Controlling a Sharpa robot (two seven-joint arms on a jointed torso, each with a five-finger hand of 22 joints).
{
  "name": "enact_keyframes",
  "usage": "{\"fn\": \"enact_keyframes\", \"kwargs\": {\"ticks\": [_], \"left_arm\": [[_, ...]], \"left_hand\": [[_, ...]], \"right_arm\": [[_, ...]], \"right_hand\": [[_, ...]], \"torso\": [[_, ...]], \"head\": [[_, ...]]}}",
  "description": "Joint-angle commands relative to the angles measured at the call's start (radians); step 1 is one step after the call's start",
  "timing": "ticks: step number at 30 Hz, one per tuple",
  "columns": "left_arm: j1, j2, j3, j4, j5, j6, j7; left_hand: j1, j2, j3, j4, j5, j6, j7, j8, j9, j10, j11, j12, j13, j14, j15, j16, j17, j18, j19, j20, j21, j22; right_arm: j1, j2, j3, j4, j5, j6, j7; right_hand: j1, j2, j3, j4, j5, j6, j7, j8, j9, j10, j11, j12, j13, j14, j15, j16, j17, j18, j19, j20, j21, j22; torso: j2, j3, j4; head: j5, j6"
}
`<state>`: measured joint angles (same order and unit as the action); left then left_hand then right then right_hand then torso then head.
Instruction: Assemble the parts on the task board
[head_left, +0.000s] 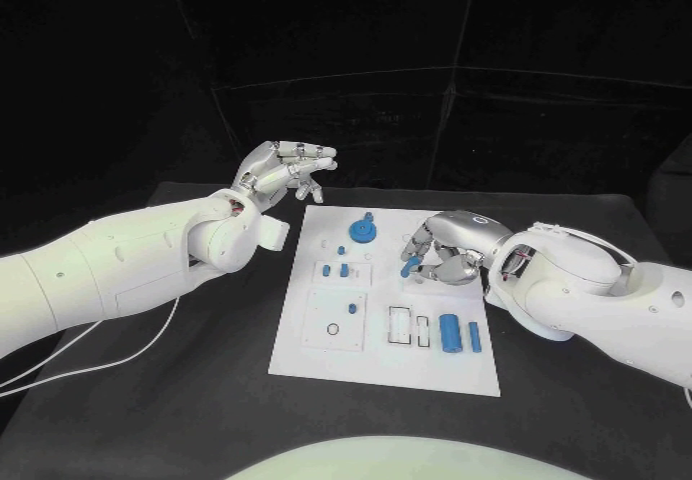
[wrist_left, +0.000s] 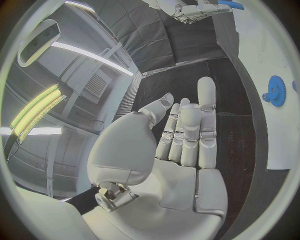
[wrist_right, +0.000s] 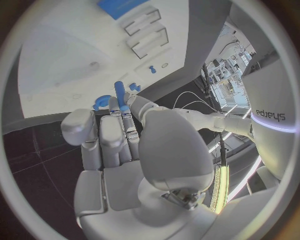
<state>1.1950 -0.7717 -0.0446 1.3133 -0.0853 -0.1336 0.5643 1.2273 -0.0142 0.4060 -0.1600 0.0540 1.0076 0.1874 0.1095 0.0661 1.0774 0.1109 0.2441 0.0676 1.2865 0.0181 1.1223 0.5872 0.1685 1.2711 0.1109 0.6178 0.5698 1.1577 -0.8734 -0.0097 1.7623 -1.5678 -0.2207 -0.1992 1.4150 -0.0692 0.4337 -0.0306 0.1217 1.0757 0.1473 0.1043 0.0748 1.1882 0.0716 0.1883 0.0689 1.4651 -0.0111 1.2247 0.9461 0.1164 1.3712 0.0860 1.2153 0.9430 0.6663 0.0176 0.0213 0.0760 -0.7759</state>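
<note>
On the lower part of the task board, right of centre in the head view, a blue cylinder and a thinner blue pin lie loose beside two open rectangular slots, so by the look of it most of the assembly remains. Higher, at frame centre-right, the right hand pinches a small blue peg over the board, its other fingers curled. Farthest, at upper centre, the blue gear stands seated, and the left hand hovers off the board's upper left corner, fingers loosely bent, holding nothing.
</note>
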Motion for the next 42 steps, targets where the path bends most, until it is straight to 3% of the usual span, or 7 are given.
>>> {"fn": "enact_keyframes", "kwargs": {"ticks": [1, 7, 14, 19, 23, 28, 42], "left_arm": [[0.001, 0.000, 0.000, 0.001, 0.002, 0.012, 0.004], [0.001, 0.001, 0.000, 0.004, 0.002, 0.012, 0.004], [0.001, 0.004, 0.001, 0.005, 0.002, 0.013, 0.004], [0.001, 0.003, 0.001, 0.003, 0.002, 0.011, 0.004], [0.001, 0.004, 0.001, 0.003, 0.002, 0.012, 0.004], [0.001, 0.006, 0.001, 0.002, 0.002, 0.013, 0.004], [0.001, 0.008, 0.001, 0.000, 0.002, 0.014, 0.004]], "left_hand": [[0.000, 0.007, -0.004, 0.001, -0.001, -0.006, 0.000, 0.001, 0.002, -0.008, 0.000, 0.005, 0.000, -0.007, 0.001, -0.004, -0.001, 0.013, -0.001, 0.004, -0.007, -0.001], [0.000, 0.007, -0.004, 0.001, -0.001, -0.006, 0.000, 0.001, 0.002, -0.008, 0.000, 0.005, 0.000, -0.007, 0.001, -0.004, -0.001, 0.013, -0.001, 0.004, -0.007, -0.001], [0.000, 0.007, -0.004, 0.001, -0.001, -0.006, 0.000, 0.001, 0.002, -0.008, 0.000, 0.005, 0.000, -0.007, 0.001, -0.004, -0.001, 0.013, -0.001, 0.004, -0.007, -0.001], [0.000, 0.007, -0.004, 0.001, -0.001, -0.006, 0.000, 0.001, 0.002, -0.008, 0.000, 0.005, 0.000, -0.007, 0.001, -0.004, -0.001, 0.013, -0.001, 0.004, -0.007, -0.001], [0.000, 0.007, -0.004, 0.001, -0.001, -0.006, 0.000, 0.001, 0.002, -0.008, 0.000, 0.005, 0.000, -0.007, 0.001, -0.004, -0.001, 0.013, -0.001, 0.004, -0.007, -0.001], [0.000, 0.007, -0.004, 0.001, -0.001, -0.006, 0.000, 0.001, 0.002, -0.008, 0.000, 0.005, 0.000, -0.007, 0.001, -0.004, -0.001, 0.013, -0.001, 0.004, -0.007, -0.001], [0.000, 0.007, -0.004, 0.001, -0.001, -0.006, 0.000, 0.001, 0.002, -0.008, 0.000, 0.005, 0.000, -0.007, 0.001, -0.004, -0.001, 0.013, -0.001, 0.004, -0.007, -0.001]], "right_arm": [[0.002, 0.017, 0.001, 0.019, 0.069, -0.045, 0.040], [-0.002, 0.098, 0.000, 0.012, 0.054, -0.029, 0.069], [-0.039, 0.191, -0.006, -0.030, 0.012, 0.004, 0.092], [-0.062, 0.236, -0.009, -0.054, -0.007, 0.064, 0.093], [-0.069, 0.254, -0.018, -0.068, -0.028, 0.085, 0.089], [-0.078, 0.274, -0.024, -0.089, -0.058, 0.098, 0.083], [-0.097, 0.298, -0.027, -0.122, -0.099, 0.115, 0.068]], "right_hand": [[0.007, -0.001, 0.011, -0.003, 0.006, 0.004, 0.002, -0.006, -0.002, 0.008, 0.000, -0.009, -0.001, 0.011, -0.006, 0.002, 0.000, -0.005, 0.004, 0.000, 0.006, 0.001], [0.008, -0.001, 0.014, -0.005, 0.007, 0.003, 0.003, -0.007, -0.002, 0.007, 0.001, -0.011, -0.001, 0.011, -0.006, 0.002, 0.000, -0.005, 0.004, 0.000, 0.006, 0.001], [0.007, -0.001, 0.015, -0.005, 0.008, 0.003, 0.003, -0.008, -0.003, 0.007, 0.001, -0.013, -0.001, 0.011, -0.005, 0.002, -0.002, -0.005, 0.003, 0.001, 0.006, 0.000], [0.006, -0.002, 0.019, -0.008, 0.011, 0.000, 0.005, -0.010, -0.004, 0.005, 0.003, -0.017, -0.001, 0.010, -0.004, 0.000, -0.005, -0.004, 0.002, 0.001, 0.005, -0.003], [0.006, -0.002, 0.020, -0.008, 0.011, 0.000, 0.005, -0.010, -0.004, 0.005, 0.003, -0.018, -0.001, 0.010, -0.004, 0.000, -0.005, -0.004, 0.002, 0.001, 0.004, -0.003], [0.006, -0.002, 0.021, -0.009, 0.013, 0.000, 0.005, -0.011, -0.004, 0.005, 0.003, -0.019, -0.001, 0.010, -0.004, 0.001, -0.004, -0.004, 0.002, 0.002, 0.005, -0.001], [0.006, -0.001, 0.022, -0.009, 0.014, 0.000, 0.005, -0.011, -0.004, 0.005, 0.003, -0.019, -0.001, 0.010, -0.003, 0.001, -0.004, -0.005, 0.002, 0.002, 0.005, -0.001]], "torso": [[0.001, -0.0005, -0.0009], [0.001, -0.0012, 0.0010], [0.002, -0.0006, 0.0035], [0.001, 0.0018, -0.0021], [0.001, 0.0002, -0.0001], [0.001, 0.0013, -0.0019], [0.001, 0.0003, -0.0005]], "head": [[0.003, -0.002], [0.005, -0.004], [0.013, -0.008], [0.025, -0.014], [0.025, -0.017], [0.034, -0.020], [0.033, -0.024]]}}
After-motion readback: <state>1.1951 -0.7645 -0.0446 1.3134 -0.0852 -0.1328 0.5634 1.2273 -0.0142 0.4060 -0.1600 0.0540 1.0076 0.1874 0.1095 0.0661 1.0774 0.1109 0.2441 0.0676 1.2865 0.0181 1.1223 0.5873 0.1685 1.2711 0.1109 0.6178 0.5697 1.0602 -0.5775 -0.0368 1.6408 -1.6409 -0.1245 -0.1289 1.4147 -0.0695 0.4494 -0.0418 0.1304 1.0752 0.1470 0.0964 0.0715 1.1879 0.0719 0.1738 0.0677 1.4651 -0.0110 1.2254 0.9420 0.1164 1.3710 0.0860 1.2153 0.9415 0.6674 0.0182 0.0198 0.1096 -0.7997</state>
